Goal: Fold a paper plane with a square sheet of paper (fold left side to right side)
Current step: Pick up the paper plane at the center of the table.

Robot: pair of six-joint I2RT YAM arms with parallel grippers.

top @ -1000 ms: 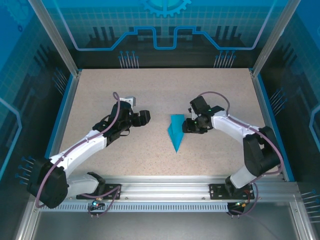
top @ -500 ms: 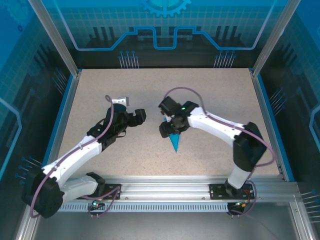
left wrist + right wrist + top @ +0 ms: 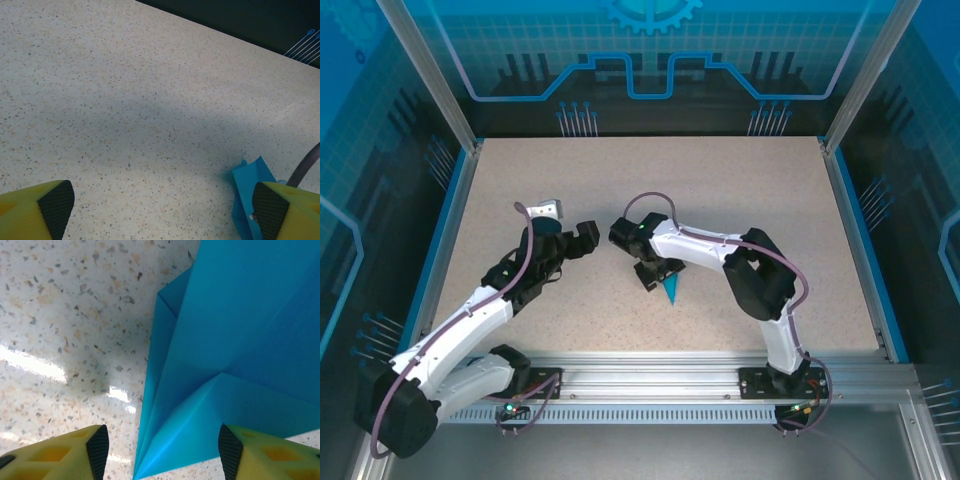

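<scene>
Straddling the plane (image 3: 240, 340) with the right gripper (image 3: 162, 452): fingers spread wide, one pad (image 3: 97, 450) over bare speckled worktop (image 3: 60, 340) just off the paper's left edge, the other pad (image 3: 227, 450) at its right side. Cannot tell whether either pad touches the paper. Folded in layers, with creases meeting at a point between the two fingers.

From above, lying near the middle of the worktop (image 3: 770, 200), slightly toward the near edge. Wide end covered by the right gripper (image 3: 655, 272); slim teal tip (image 3: 670, 291) poking out and pointing at the near edge.

Holding off toward the left edge, clear of the paper: left gripper (image 3: 583, 236), aimed toward the plane. Spread wide too in its wrist view (image 3: 162, 210), with bare worktop (image 3: 125, 100) between the fingers. Blue corner of the plane (image 3: 248, 197) just beside the right-hand finger (image 3: 280, 212).
</scene>
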